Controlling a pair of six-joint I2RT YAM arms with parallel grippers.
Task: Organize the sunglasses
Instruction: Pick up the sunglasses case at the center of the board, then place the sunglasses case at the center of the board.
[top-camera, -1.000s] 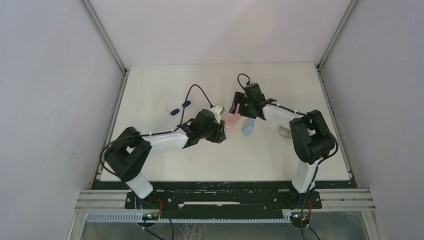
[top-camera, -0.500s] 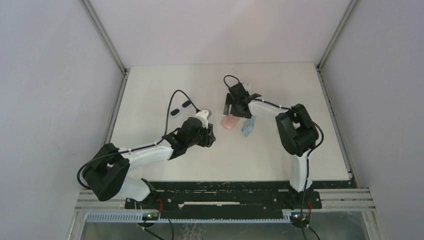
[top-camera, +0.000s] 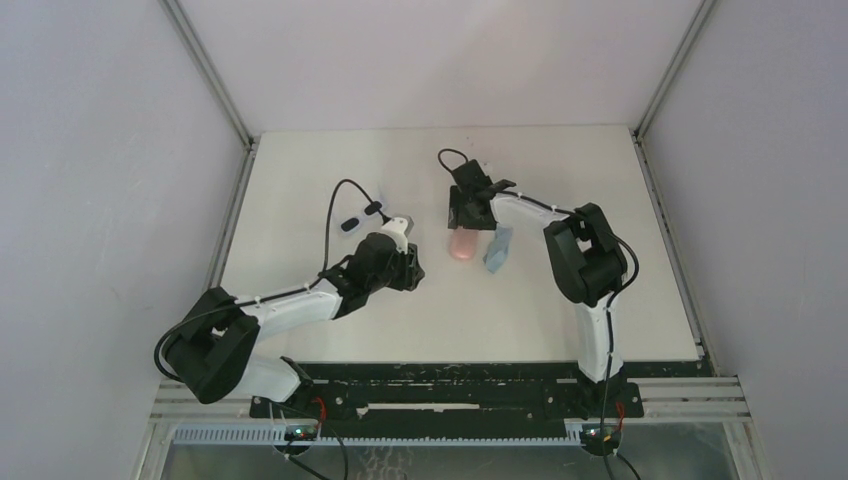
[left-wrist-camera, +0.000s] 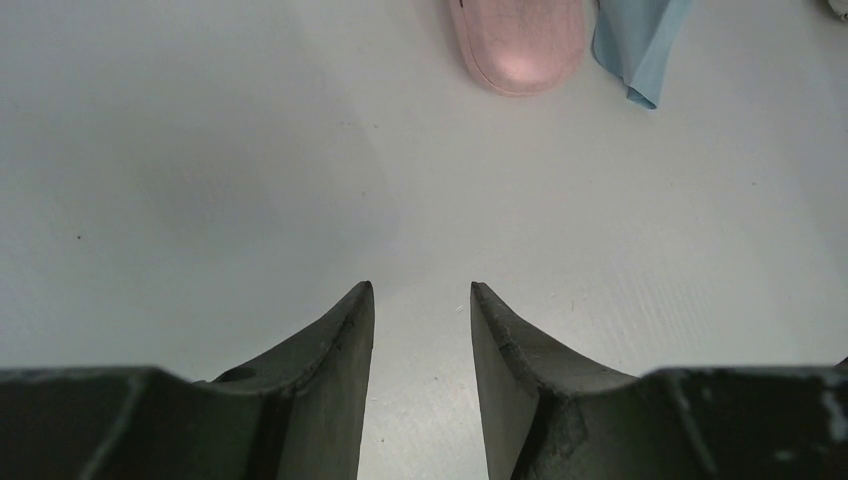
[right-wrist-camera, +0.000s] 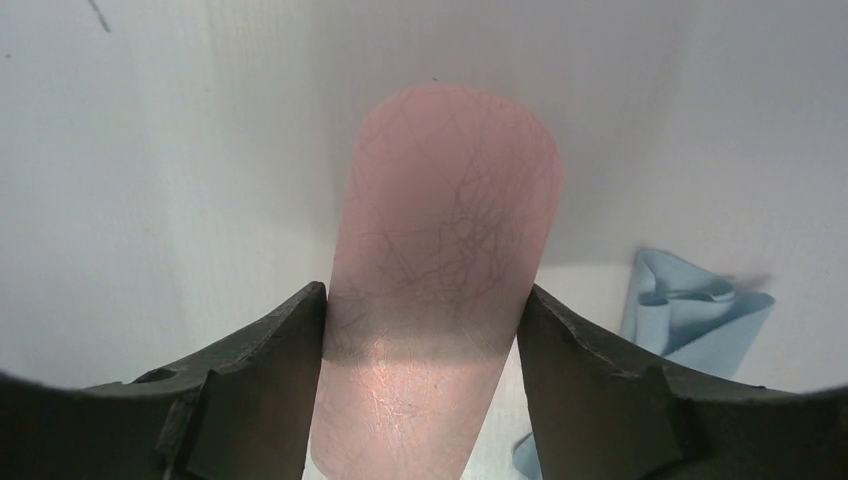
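Overhead, the black sunglasses lie on the white tabletop, toward its left side and just beyond the left arm's wrist, partly crossed by that arm's looping cable. Neither wrist camera shows them. I cannot make out a 2nd pair in any of the 3 views.

The left claw hangs over bare tabletop, nearer the arm bases than the sunglasses. Its wrist view shows the 2 fingers spread with a clear gap and nothing between them. The same view catches the rounded end of the pink case and a corner of the light-blue cloth at its top edge, well apart from the fingers.

The right claw sits at the far end of the case, near the middle of the tabletop. From above, the wrist hides how the fingers meet it. The right wrist view settles that: 1 finger lies against each long side of the case, pinching it across its width, with the closed lid facing the lens and its surface finely crackled. The cloth lies crumpled just beside the case; whether the 2 touch I cannot tell.
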